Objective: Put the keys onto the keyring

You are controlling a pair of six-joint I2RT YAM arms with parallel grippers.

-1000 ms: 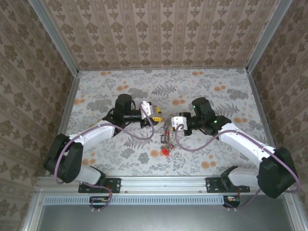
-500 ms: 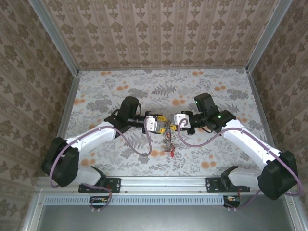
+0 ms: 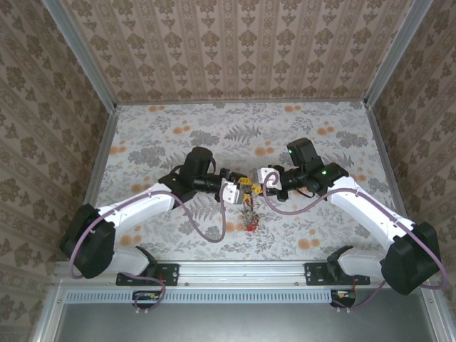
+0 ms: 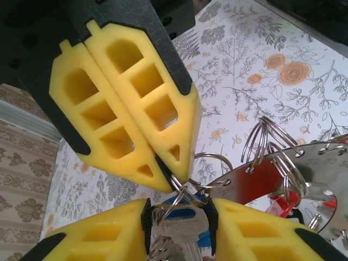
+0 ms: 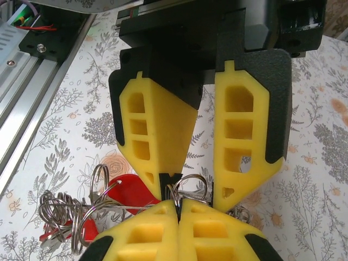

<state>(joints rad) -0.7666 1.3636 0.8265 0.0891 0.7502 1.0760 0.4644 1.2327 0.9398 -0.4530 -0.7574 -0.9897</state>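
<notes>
The two arms meet tip to tip over the middle of the floral worktop (image 3: 142, 135), and the bunch of keys (image 3: 248, 211) trails from that meeting point toward the arm bases. In the left wrist view, the left gripper (image 4: 179, 210) is closing on a silver key (image 4: 182, 227). Its black pads are at both flanks of the key, and a blue head shows just behind it. The right gripper (image 5: 178, 209) has its yellow fingers pressed fully together, pinching a thin split ring (image 5: 187, 176) that loops out at the tips, directly above the key. The keyring (image 4: 321, 174), a flat shiny metal disc with small holes along its rim, lies just beside the left gripper's right finger. Several wire rings are threaded through those holes. A red tag (image 4: 261, 182) sits against the disc's near edge.
</notes>
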